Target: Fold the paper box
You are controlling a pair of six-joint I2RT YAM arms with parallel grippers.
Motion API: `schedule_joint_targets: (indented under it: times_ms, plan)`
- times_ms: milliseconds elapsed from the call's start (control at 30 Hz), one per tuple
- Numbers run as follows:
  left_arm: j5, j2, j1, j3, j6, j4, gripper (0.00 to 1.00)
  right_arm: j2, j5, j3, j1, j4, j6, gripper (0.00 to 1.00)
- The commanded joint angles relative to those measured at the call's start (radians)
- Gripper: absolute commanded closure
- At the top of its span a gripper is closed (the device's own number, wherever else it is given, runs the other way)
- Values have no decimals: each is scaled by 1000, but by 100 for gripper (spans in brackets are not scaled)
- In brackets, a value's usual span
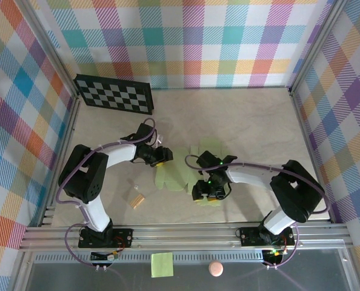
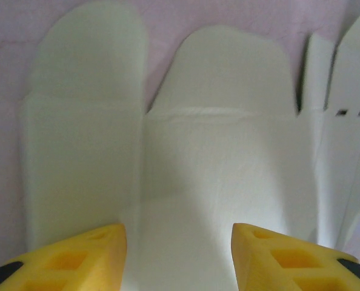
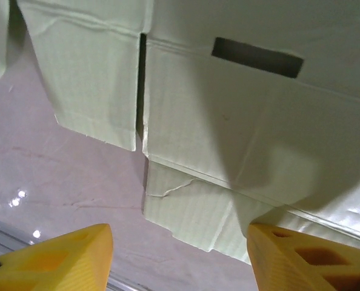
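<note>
Paper box (image 1: 174, 177) lies on table (image 1: 253, 121); left gripper (image 2: 179, 233) and right gripper (image 3: 179, 233) both open, jaws apart at its panels

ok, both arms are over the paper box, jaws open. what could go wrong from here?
1. The near flap of the paper box shows a stray wrinkle; a pinch by the right jaws may fold it off its crease.
2. Under the left jaws the card looks flat on the table; closing may slide it.
3. The left arm and right arm crowd one patch; they could bump.
</note>
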Motion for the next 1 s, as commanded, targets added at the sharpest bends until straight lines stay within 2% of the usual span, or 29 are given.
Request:
schedule_joint_targets:
  times_ms: [0, 300, 533, 700, 967]
  plan:
    - [-20, -31, -8, -34, 28, -43, 51, 0, 110, -59, -74, -40, -51, 35]
    - [31, -64, -26, -92, 33, -99, 51, -25, 108, -52, -246, -17, -105, 33]
    - [30, -159, -72, -180, 9, -109, 51, 33, 122, 15, -355, 3, -158, 33]
    - [36, -223, -129, -233, -10, -136, 51, 105, 146, 102, -400, -10, -215, 33]
    - [60, -289, -245, -297, -63, -127, 50, 241, 237, 294, -412, -80, -307, 33]
